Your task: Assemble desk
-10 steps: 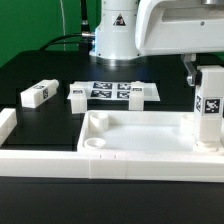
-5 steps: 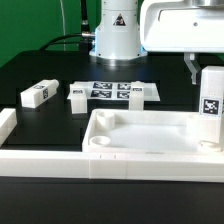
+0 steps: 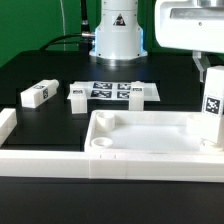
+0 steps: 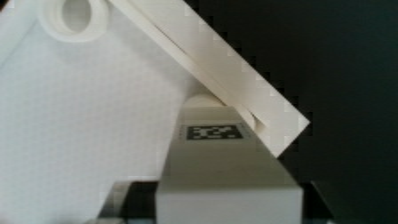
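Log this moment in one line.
gripper: shut on white plastic block leg | leg: upright at corner of large white plastic tray-like desk top, exterior view's right | seated: cannot tell

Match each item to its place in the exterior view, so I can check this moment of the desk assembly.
Items:
1. desk top
2. upright leg
3. loose leg
4. marker board

Places:
A. lying on the black table at the exterior view's left
B. standing at the desk top's corner on the exterior view's right
C. in front, raised rim all round
D. flat on the table behind the desk top

Pairs: 1-C, 2-B, 3-A, 4-D
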